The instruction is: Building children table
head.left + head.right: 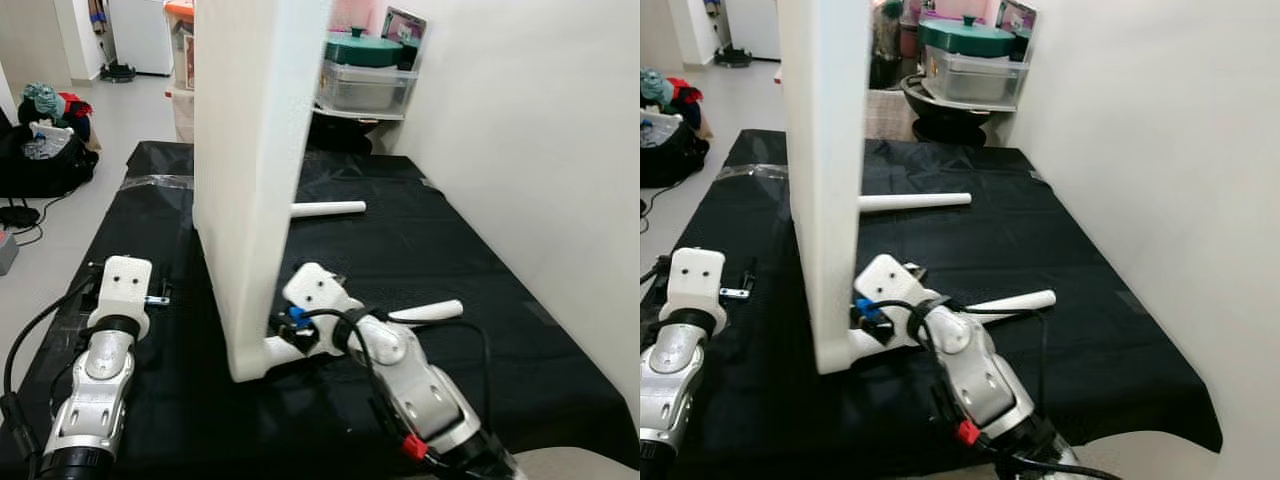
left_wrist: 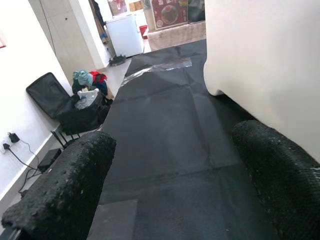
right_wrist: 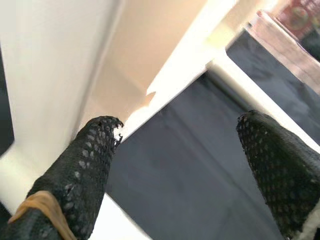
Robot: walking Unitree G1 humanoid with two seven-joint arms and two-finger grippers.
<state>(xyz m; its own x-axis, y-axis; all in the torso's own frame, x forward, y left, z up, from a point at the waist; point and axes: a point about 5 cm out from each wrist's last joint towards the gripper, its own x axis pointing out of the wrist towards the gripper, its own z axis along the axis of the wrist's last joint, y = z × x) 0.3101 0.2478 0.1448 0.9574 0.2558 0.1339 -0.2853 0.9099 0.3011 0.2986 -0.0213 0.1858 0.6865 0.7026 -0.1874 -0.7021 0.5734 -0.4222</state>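
The upright white tabletop (image 1: 250,150) runs past the top edge, hiding the near end of the far leg (image 1: 330,208).

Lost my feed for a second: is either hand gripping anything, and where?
Nothing is gripped. The right hand is open at the bottom corner of the upright tabletop, near a leg. The left hand is open over the mat.

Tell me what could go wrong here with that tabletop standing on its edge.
The tabletop stands upright on the mat and might tip over. The right gripper, open beside its lower corner, could nudge it. The leg near the right arm could rock the tabletop if bumped.
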